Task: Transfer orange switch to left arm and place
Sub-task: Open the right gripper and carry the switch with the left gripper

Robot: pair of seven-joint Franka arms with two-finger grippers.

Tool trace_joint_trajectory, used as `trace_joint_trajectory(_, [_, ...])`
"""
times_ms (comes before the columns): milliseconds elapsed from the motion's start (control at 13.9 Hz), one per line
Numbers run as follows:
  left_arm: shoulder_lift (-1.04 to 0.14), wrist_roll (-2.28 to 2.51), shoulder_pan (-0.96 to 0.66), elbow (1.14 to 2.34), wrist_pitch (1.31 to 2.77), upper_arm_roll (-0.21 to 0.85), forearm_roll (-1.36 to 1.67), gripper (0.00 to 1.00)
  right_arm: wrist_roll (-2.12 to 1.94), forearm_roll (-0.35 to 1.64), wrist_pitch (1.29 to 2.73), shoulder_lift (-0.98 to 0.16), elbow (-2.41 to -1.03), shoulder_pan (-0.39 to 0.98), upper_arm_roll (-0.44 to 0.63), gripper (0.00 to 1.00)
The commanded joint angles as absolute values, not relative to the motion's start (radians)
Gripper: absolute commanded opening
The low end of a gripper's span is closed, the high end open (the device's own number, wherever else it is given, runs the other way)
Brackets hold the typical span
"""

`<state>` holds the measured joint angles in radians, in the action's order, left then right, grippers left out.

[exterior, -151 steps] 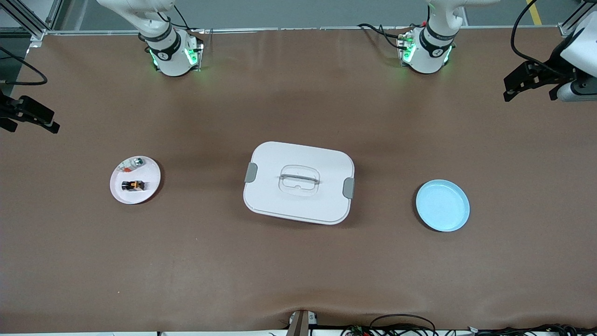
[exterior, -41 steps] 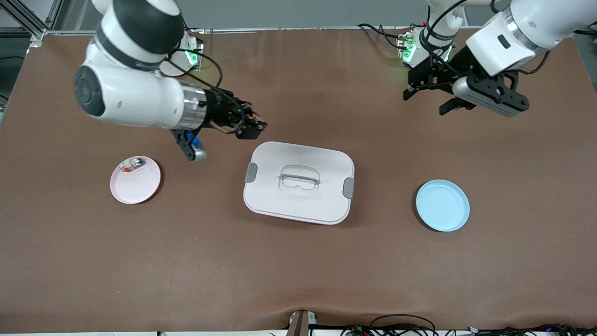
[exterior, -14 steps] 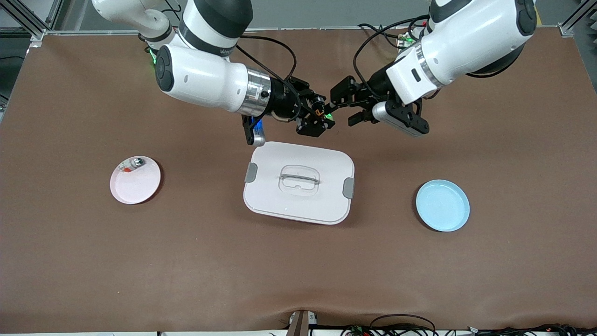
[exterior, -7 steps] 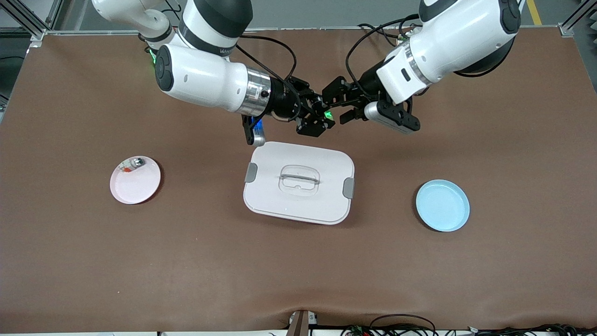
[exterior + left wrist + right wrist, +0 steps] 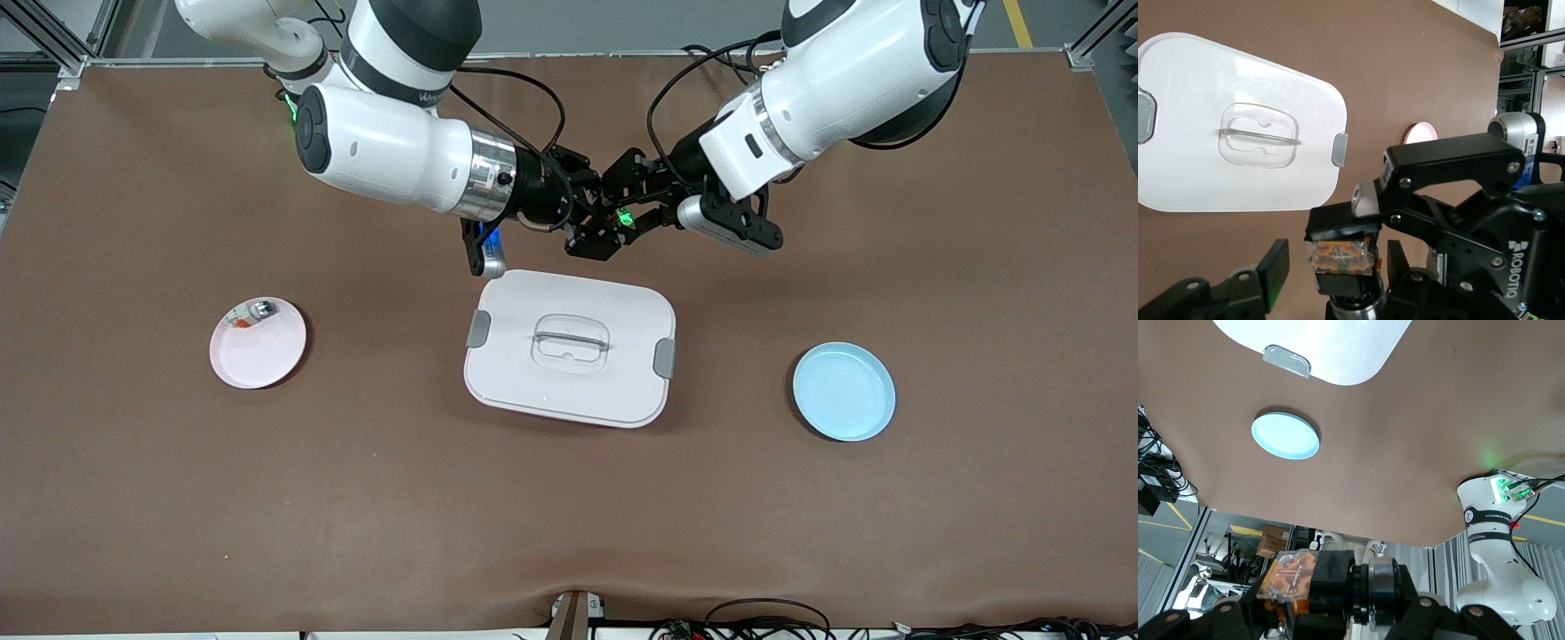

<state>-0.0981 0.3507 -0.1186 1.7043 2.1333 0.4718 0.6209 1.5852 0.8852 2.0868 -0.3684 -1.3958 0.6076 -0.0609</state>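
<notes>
My right gripper (image 5: 594, 224) is shut on the orange switch (image 5: 1338, 257), a small black block with an orange face, and holds it up over the bare table beside the box (image 5: 569, 347). The switch also shows in the right wrist view (image 5: 1290, 579). My left gripper (image 5: 628, 201) is open, and its two fingers (image 5: 1275, 279) stand on either side of the switch without touching it. In the front view the switch is mostly hidden between the two grippers. The white box with grey clips also shows in the left wrist view (image 5: 1238, 133).
A pink plate (image 5: 258, 351) with a small silver-green item (image 5: 260, 309) lies toward the right arm's end. A pale blue plate (image 5: 843, 391) lies toward the left arm's end and shows in the right wrist view (image 5: 1285, 435).
My left gripper has moved in toward my right gripper, and its open fingers now straddle the switch. My right gripper has carried the switch over from the pink plate.
</notes>
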Motion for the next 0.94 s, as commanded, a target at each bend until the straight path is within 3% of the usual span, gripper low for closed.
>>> trace_joint_trajectory(0, [-0.104, 0.356, -0.121, 1.71, 2.152, 0.482, 0.64, 0.63, 1.6, 0.908, 2.085, -0.374, -1.373, 0.618, -0.052, 0.09])
trace_joint_trajectory(288, [-0.11, 0.356, -0.126, 1.709, 2.152, 0.482, 0.64, 0.34, 1.6, 0.908, 2.083, -0.374, -1.374, 0.617, -0.052, 0.09])
trace_joint_trajectory(432, [-0.11, 0.353, -0.126, 1.707, 2.151, 0.482, 0.638, 0.05, 1.6, 0.908, 2.082, -0.374, -1.374, 0.617, -0.052, 0.09])
trace_joint_trajectory(504, [-0.11, 0.347, -0.126, 1.707, 2.149, 0.48, 0.635, 0.0, 1.6, 0.908, 2.082, -0.374, -1.374, 0.617, -0.052, 0.09])
trace_joint_trajectory(719, [-0.112, 0.338, -0.123, 1.706, 2.148, 0.48, 0.623, 0.0, 1.6, 0.908, 2.079, -0.374, -1.374, 0.615, -0.052, 0.15])
trace_joint_trajectory(791, [-0.113, 0.334, -0.12, 1.706, 2.148, 0.48, 0.623, 0.0, 1.598, 0.908, 2.079, -0.374, -1.374, 0.615, -0.052, 0.26])
trace_joint_trajectory(863, [-0.115, 0.334, -0.115, 1.706, 2.146, 0.479, 0.618, 0.0, 1.598, 0.908, 2.079, -0.374, -1.374, 0.614, -0.052, 0.54])
